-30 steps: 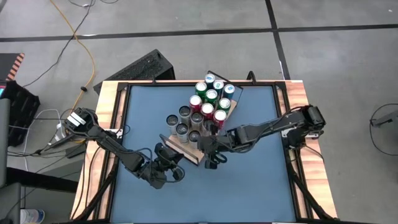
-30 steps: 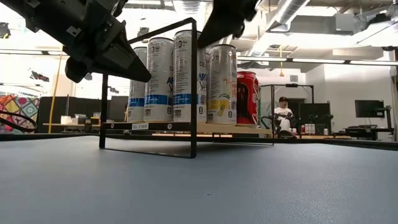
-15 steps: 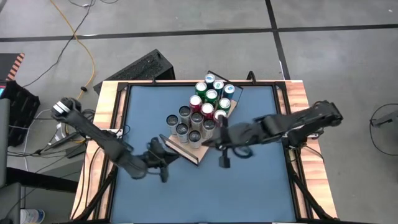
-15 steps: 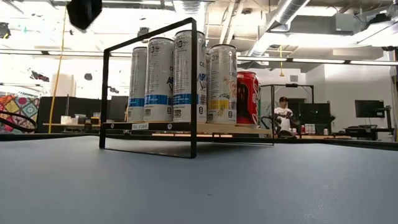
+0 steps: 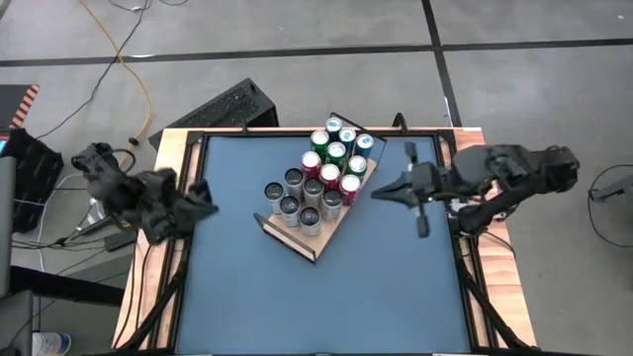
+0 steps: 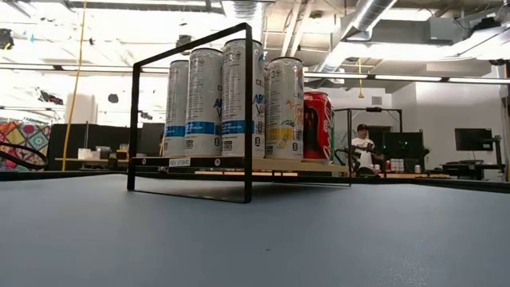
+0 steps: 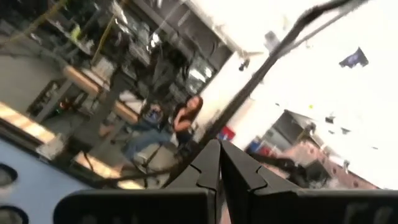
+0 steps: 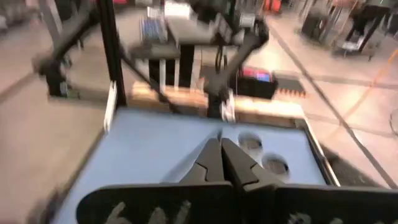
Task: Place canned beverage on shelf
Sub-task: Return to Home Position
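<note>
Overhead: shelf (image 5: 288, 233) sits mid-table, cans (image 5: 327, 174) packed in rows on it, none loose on blue tabletop (image 5: 396, 287), so L gripper (image 7: 219, 145) & R gripper (image 8: 221, 144), both pressed together & empty, hang at opposite table edges, prob. parking.

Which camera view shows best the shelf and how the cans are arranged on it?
The high view: it looks straight down on the whole shelf, so all the cans show from above. The low view shows it edge-on, front cans hiding those behind. The wrist views do not show it clearly.
</note>
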{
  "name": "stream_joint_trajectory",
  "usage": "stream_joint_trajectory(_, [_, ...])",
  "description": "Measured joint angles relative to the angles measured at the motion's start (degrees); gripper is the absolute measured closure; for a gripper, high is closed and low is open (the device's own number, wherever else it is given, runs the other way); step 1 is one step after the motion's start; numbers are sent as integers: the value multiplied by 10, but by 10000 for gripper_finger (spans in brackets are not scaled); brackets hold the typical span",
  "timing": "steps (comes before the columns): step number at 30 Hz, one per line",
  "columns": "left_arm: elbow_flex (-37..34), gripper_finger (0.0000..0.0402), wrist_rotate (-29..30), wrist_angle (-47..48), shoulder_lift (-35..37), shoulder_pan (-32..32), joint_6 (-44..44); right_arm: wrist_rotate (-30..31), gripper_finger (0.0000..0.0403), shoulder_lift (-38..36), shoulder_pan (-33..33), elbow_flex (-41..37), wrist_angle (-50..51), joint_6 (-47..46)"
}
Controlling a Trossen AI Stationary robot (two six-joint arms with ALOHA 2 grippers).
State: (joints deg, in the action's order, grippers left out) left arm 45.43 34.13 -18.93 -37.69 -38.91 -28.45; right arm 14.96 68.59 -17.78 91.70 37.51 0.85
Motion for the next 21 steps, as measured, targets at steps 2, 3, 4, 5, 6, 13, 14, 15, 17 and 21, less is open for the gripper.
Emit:
stream_joint_trajectory(2, [0,401,21,0,20,-1,22,1,403,-17,5,0,51,10])
stream_joint_trajectory(3, [0,401,37,1,26,-1,32,1,403,-22,8,0,63,7])
stream_joint_trajectory(4, [0,401,47,3,32,0,43,1,403,-28,8,0,75,3])
stream_joint_trajectory(5, [0,401,48,6,39,0,59,1,403,-32,8,0,96,-4])
stream_joint_trajectory(6, [0,401,42,14,47,0,82,-1,403,-36,7,0,118,-19])
stream_joint_trajectory(13, [-1,401,15,64,123,0,216,-37,403,-75,42,-20,190,-71])
stream_joint_trajectory(14, [0,401,3,70,132,0,224,-54,403,-85,49,-34,171,-70])
stream_joint_trajectory(15, [0,401,-13,82,140,0,236,-72,403,-98,55,-51,140,-65])
stream_joint_trajectory(17, [-1,401,-36,114,154,0,248,-112,403,-129,69,-97,74,-55])
stream_joint_trajectory(21, [-1,401,-56,166,184,-1,238,-164,403,-210,95,-218,-67,-56])
